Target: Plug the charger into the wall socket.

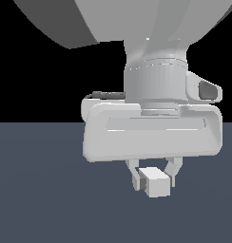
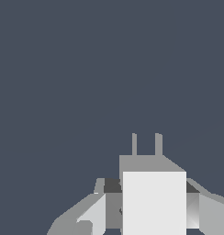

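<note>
We find the charger (image 1: 156, 182), an off-white block, clamped between the fingertips of the gripper (image 1: 153, 179), clear of the surface below. In the wrist view, two thin prongs (image 2: 146, 144) project from the block's far end. The fingers (image 1: 135, 176) press on both its sides. Beneath it we see only a flat, slate-blue floor (image 1: 42, 190); beyond its far edge the background (image 1: 37, 80) is black.
</note>
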### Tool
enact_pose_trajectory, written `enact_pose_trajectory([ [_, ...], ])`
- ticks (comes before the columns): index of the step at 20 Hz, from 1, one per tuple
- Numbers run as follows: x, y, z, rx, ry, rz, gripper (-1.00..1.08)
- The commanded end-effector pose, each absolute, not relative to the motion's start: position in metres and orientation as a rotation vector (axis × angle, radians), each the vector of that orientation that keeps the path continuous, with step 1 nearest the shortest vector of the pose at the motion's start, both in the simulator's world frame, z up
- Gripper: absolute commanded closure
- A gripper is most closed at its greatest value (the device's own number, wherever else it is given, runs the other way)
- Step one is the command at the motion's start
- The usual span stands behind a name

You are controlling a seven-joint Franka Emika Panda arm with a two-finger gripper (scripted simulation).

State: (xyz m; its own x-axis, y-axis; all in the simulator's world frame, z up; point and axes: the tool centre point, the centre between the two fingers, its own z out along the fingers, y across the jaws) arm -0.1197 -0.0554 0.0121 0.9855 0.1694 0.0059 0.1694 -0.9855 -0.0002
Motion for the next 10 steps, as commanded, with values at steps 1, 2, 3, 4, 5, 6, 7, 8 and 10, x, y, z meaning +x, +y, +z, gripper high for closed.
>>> enact_pose_trajectory([
  [1, -0.1194, -0.0554, 0.0118, -3.13, -0.267, -0.01, 1.08],
  [2, -0.1194, -0.0554, 0.0118, -3.13, -0.267, -0.01, 1.08],
  [3, -0.1194, -0.0554, 0.0118, -3.13, -0.267, -0.01, 1.08],
  [4, -0.1194, -0.0554, 0.0118, -3.13, -0.267, -0.01, 1.08],
  [5, -0.1194, -0.0554, 0.0118, -3.13, -0.267, -0.01, 1.08],
  [6, -0.1194, -0.0554, 0.0118, -3.13, -0.267, -0.01, 1.08],
  [7, -0.1194, -0.0554, 0.0118, -3.13, -0.267, -0.01, 1.08],
  [8, -0.1196, -0.0554, 0.0121, -3.13, -0.267, -0.01, 1.08],
  [10, -0.1187, -0.0552, 0.0127, -3.13, -0.267, -0.01, 1.08],
])
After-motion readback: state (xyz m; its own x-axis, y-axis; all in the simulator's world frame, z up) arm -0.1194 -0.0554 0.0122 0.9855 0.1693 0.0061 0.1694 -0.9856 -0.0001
